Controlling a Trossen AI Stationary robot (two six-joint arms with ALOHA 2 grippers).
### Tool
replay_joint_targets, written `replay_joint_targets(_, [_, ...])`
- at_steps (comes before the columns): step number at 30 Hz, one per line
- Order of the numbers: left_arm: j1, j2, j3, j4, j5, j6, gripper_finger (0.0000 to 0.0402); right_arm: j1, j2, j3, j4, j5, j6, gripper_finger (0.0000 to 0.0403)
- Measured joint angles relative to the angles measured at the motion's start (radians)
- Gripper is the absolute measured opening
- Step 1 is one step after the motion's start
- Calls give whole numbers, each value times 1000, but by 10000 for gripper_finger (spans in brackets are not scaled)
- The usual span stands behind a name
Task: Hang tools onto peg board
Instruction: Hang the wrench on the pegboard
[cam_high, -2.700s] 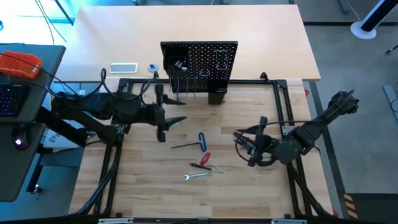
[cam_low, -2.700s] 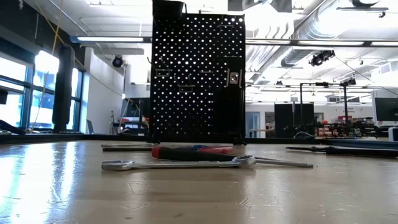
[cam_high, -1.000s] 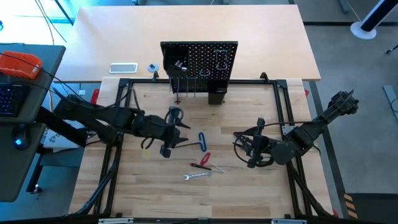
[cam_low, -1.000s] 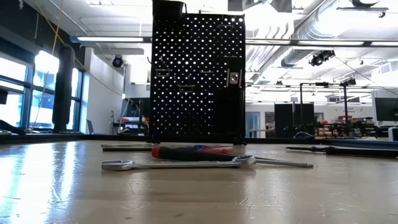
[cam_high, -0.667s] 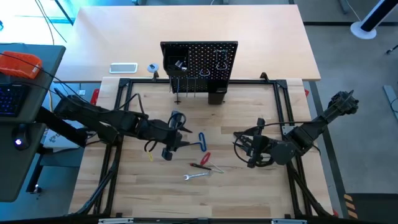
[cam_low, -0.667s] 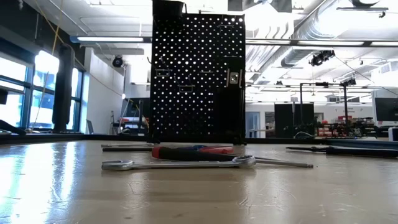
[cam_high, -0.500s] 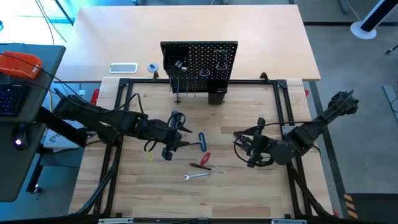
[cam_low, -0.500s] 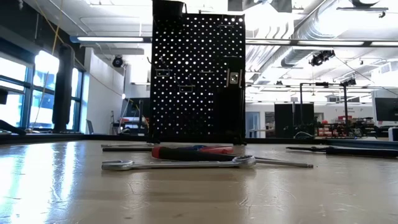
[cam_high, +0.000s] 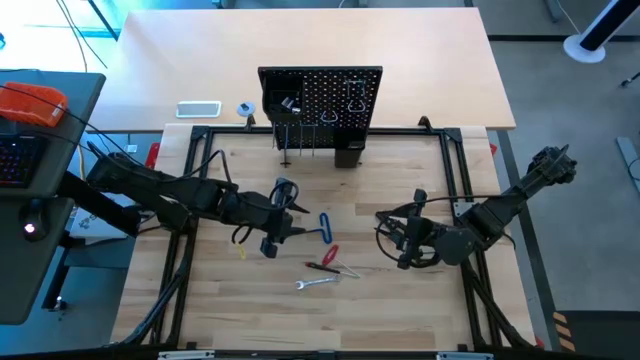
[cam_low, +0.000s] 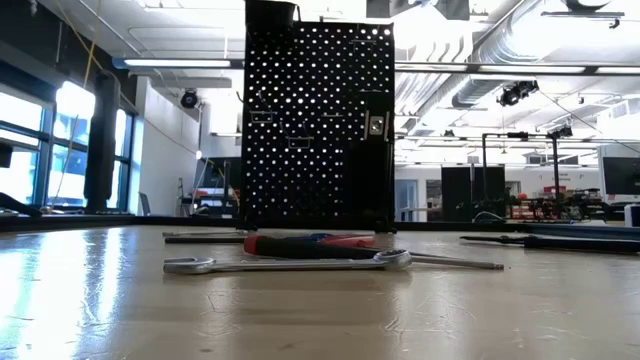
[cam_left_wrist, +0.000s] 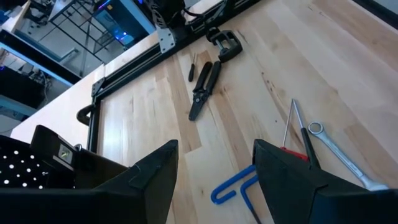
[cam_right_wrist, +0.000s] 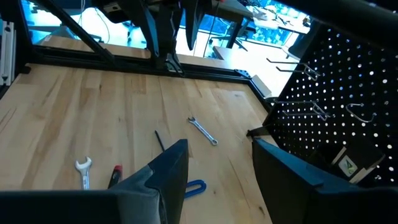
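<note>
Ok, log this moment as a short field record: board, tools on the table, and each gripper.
peg board: upright at the table's far edge, a few items hanging on it
blue-handled T hex key: flat on the table, just ahead of the left gripper
red-handled screwdriver: flat, nearer the front edge than the hex key
silver wrench: flat, beside the screwdriver
pliers: flat, with the C-clamp beyond them
left gripper: open, empty, near the hex key
right gripper: open, empty, over the table's right half

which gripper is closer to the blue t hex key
Left. The left gripper sits open well above the table, near the blue T hex key; the right gripper waits farther off on its other side.
</note>
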Motion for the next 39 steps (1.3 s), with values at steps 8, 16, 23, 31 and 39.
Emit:
replay_joint_targets(8, [0,0,0,5,0,-7,202,0,0,0,0,0,2,174])
replay_joint_targets(16, [0,0,0,5,0,-8,202,0,0,0,0,0,3,174])
replay_joint_targets(23, [0,0,0,4,0,-9,202,0,0,0,0,0,4,174])
replay_joint_targets(31, [0,0,0,4,0,-9,202,0,0,0,0,0,4,174])
replay_joint_targets(39, [0,0,0,4,13,-14,202,0,0,0,0,0,11,174])
